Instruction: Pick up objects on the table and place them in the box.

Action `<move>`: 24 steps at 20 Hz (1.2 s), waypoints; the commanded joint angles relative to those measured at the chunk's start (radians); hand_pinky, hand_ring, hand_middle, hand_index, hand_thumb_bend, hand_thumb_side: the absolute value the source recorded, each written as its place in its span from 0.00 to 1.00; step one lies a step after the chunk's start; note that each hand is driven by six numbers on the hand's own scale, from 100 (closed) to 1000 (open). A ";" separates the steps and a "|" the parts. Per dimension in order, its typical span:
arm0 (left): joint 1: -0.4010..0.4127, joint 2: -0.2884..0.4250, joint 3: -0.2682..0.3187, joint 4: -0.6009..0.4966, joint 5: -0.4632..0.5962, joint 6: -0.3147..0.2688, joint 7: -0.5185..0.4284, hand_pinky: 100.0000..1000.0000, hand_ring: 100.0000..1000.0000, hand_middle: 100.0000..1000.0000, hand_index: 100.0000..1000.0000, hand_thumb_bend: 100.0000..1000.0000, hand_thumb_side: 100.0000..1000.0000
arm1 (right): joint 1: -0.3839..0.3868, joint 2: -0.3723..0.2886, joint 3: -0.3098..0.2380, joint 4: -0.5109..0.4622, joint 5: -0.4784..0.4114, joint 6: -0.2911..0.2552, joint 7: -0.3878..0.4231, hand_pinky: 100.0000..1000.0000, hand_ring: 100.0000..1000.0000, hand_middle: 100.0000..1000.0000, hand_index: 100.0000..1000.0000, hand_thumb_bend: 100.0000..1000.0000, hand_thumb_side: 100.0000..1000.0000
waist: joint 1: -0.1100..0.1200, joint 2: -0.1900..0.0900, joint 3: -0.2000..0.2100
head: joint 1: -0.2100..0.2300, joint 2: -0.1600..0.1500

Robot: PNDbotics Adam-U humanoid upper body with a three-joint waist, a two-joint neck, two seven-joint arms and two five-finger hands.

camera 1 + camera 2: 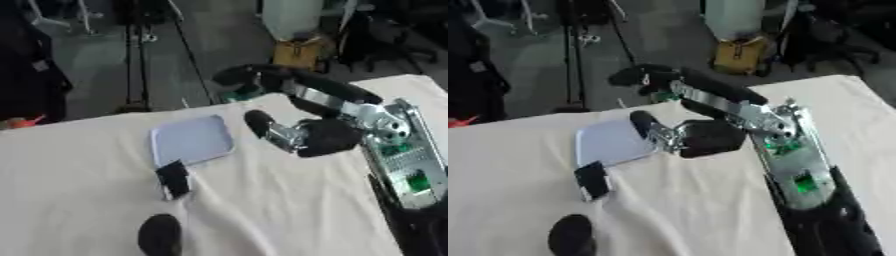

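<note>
On the white-clothed table [87, 170] lies a flat pale blue square [192, 140]. Just in front of it sits a small black rectangular thing [173, 179], and a dark rounded thing [159, 235] lies near the front edge. My right hand [328, 136] comes in from the right, just right of the blue square. It is open: the thumb [258, 122] points toward the square's right edge, and the fingers [254, 75] stretch past the table's far edge. Nothing is in the hand. The blue square is the box, and my left hand does not show.
Beyond the table's far edge are grey floor, a tripod's legs [136, 50], a yellow object [297, 52] and a white container [293, 17]. A small orange thing [26, 121] sits at the far left edge. My right forearm [402, 165] covers the table's right side.
</note>
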 commanded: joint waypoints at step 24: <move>-0.013 0.018 -0.004 -0.014 0.013 -0.001 -0.011 0.98 1.00 1.00 0.90 0.00 1.00 | -0.104 0.096 0.131 0.338 0.447 -0.429 0.023 1.00 1.00 1.00 1.00 0.00 0.79 | 0.007 -0.015 0.012 | -0.060 0.011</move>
